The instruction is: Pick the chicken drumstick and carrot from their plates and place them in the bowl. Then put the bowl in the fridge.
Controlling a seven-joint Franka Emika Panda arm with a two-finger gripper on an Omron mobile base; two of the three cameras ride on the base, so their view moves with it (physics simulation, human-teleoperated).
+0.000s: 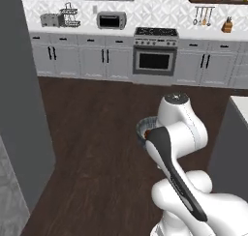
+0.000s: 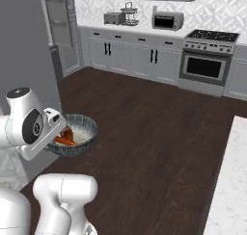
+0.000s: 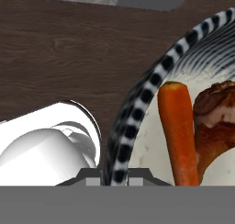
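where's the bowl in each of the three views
Left base view: bowl just right of centre, mostly behind the white arm.
Right base view: lower left, by the wrist, above the floor.
Hand view: its striped rim curves up the right half.
Shared landmark: the carrot inside it.

Bowl: on my hand camera I see a rim checked in black and white, a striped wall, and a pale speckled inside.
Carrot: bright orange inside it.
Chicken drumstick: reddish-brown, with a paler patch.
Floor: I see dark brown wood grain.
Cabinets: pale grey with black handles.
Oven: steel grey with a black window.
Fridge: flat dark grey.
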